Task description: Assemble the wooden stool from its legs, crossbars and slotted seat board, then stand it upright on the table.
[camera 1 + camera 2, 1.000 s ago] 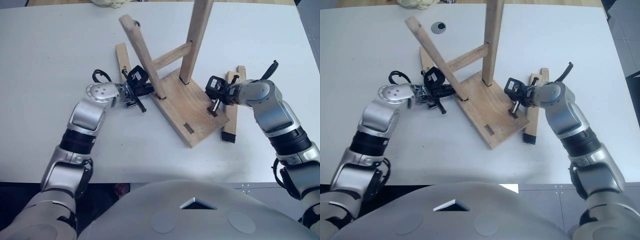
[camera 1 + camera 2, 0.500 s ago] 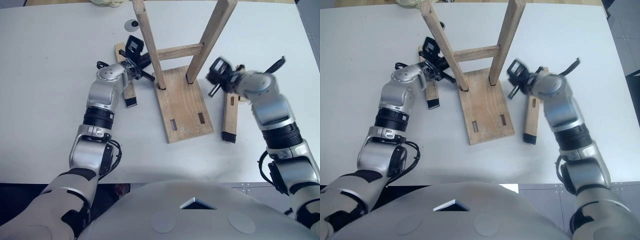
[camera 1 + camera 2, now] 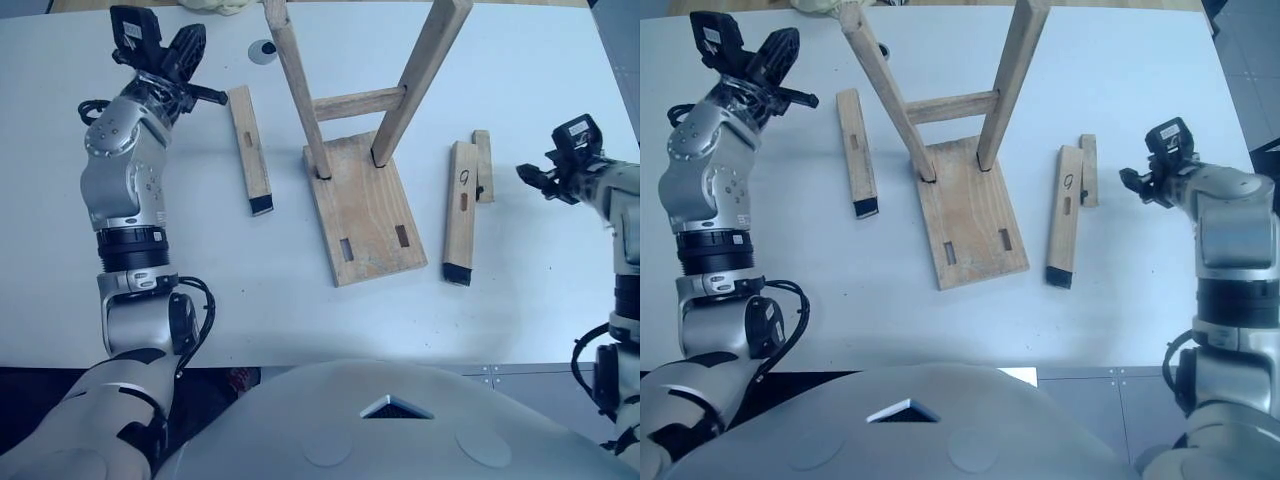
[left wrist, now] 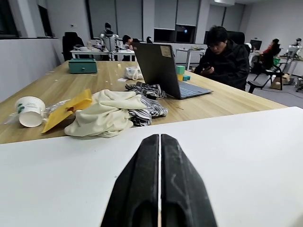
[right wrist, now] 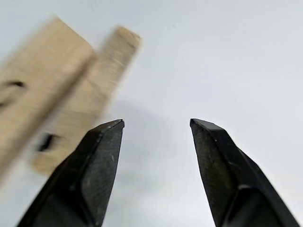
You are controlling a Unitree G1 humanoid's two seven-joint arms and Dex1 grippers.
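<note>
Left eye view: both standing legs (image 3: pixel 298 95) cut off at top.

- seat board (image 3: pixel 365 210) was pale tan wood with dark slots;
- loose leg (image 3: pixel 249 147) was the same wood, tipped black;
- table (image 3: pixel 80 250) was white;
- right gripper (image 5: pixel 157 124) was black;
- cloth (image 4: pixel 102 116) was cream

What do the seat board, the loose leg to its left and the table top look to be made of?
Seat board: pale wood with visible grain lines, matte, apparently unvarnished. Loose leg: the same light wood, with a dark cap at one end, perhaps rubber or plastic. Table: smooth white surface, likely laminate, though the look leaves that open.
</note>
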